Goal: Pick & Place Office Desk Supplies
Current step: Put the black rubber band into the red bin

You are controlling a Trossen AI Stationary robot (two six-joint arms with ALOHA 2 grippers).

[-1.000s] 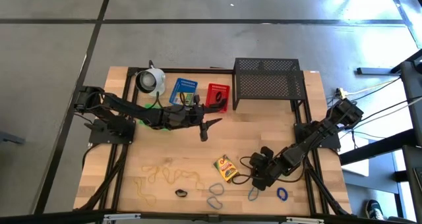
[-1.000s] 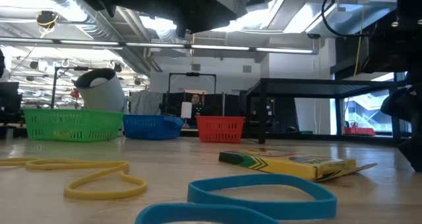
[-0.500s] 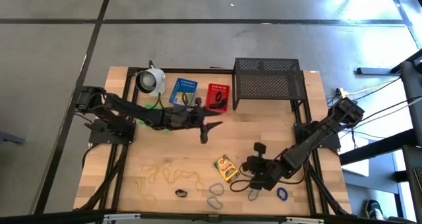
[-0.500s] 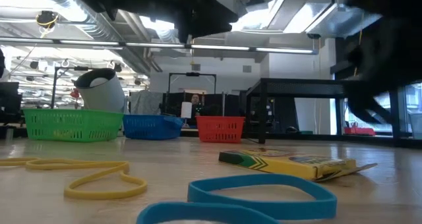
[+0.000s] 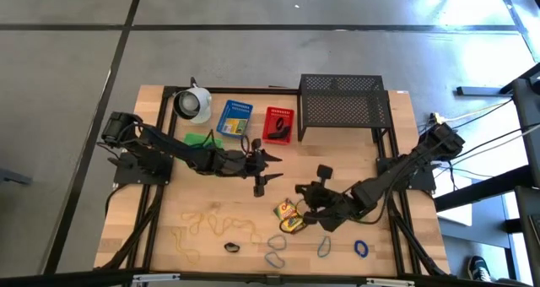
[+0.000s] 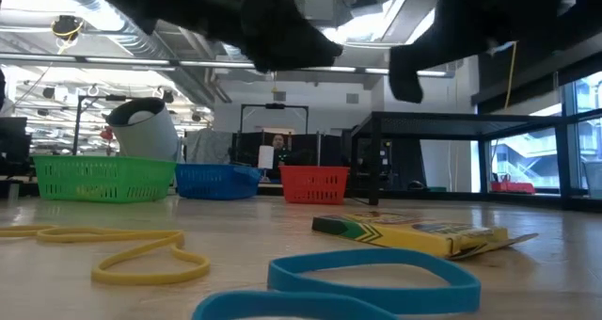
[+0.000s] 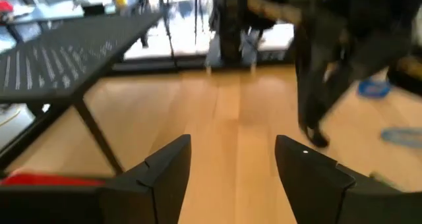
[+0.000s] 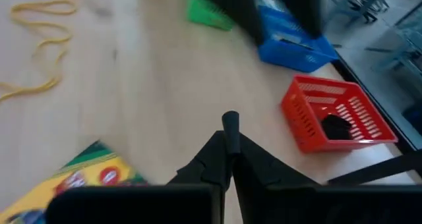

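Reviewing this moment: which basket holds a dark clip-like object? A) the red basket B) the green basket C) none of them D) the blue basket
A: the right wrist view shows a dark object lying inside the red basket, and the high view shows it there too.

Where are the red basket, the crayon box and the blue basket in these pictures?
red basket (image 8: 338, 113): right wrist view, on its mesh side wall.
crayon box (image 6: 414, 232): low view, on its yellow side face.
blue basket (image 5: 234, 116): high view, on its floor.
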